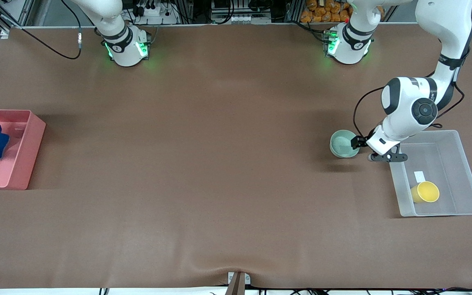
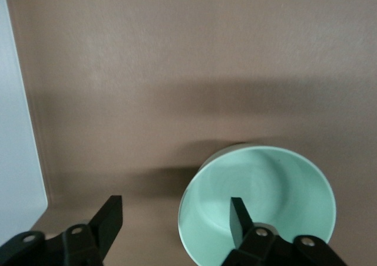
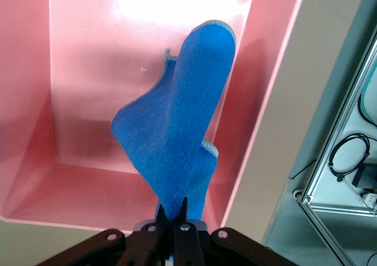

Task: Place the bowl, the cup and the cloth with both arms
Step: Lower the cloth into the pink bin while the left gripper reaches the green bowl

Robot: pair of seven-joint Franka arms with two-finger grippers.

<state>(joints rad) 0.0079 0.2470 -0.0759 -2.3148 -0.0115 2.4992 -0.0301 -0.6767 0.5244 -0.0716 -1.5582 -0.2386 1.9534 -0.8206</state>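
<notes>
Now we see left gripper [image 2: 171, 219] spread, one finger inside bowl [image 1: 343, 143] at clear bin's [image 1: 465, 164] 10 o'clock; rim may slip. Right gripper [image 3: 175, 226] pinches cloth [image 3: 177, 130] over pink bin [image 1: 23, 155]; may snag. Cup [image 1: 425, 192] binned.

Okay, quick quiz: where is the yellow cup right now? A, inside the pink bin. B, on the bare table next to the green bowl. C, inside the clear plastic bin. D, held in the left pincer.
C: the yellow cup lies inside the clear plastic bin, while the left pincer is open at the green bowl, one finger inside its rim, and holds nothing.
</notes>
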